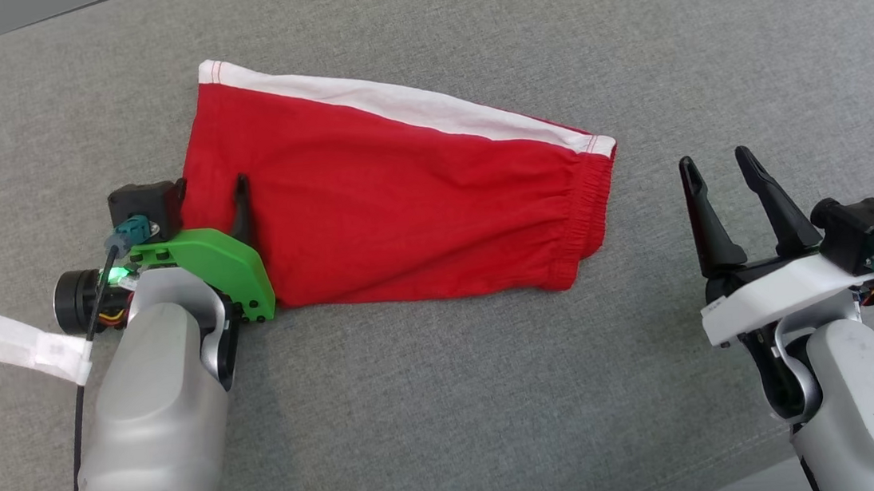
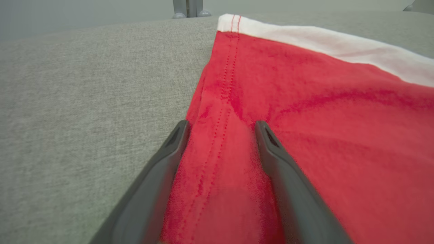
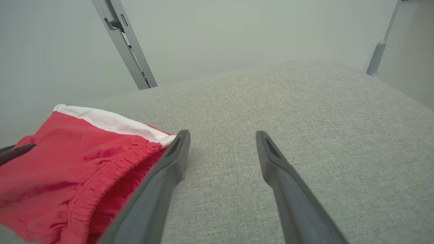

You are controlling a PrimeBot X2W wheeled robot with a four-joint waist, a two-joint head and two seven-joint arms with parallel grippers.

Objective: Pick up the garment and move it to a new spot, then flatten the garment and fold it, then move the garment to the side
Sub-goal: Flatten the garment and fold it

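Note:
The garment [image 1: 401,201] is a pair of red shorts with a white side stripe, lying folded and fairly flat on the grey cushion [image 1: 452,404]. Its elastic waistband points right. My left gripper [image 1: 211,191] is open at the garment's left hem. In the left wrist view the gripper [image 2: 222,127] stands with one finger on the red cloth [image 2: 322,118] and the other at the hem's edge. My right gripper [image 1: 718,162] is open over bare cushion, a short way right of the waistband. In the right wrist view that gripper [image 3: 222,135] has the waistband [image 3: 67,162] beside its left finger.
The cushion's far edge runs along the top left [image 1: 23,29], and its near edge shows at the lower right [image 1: 748,480]. A grey metal frame bar [image 3: 125,44] and a leg [image 3: 376,57] stand behind the cushion. A white tape tag [image 1: 22,346] hangs off my left wrist cable.

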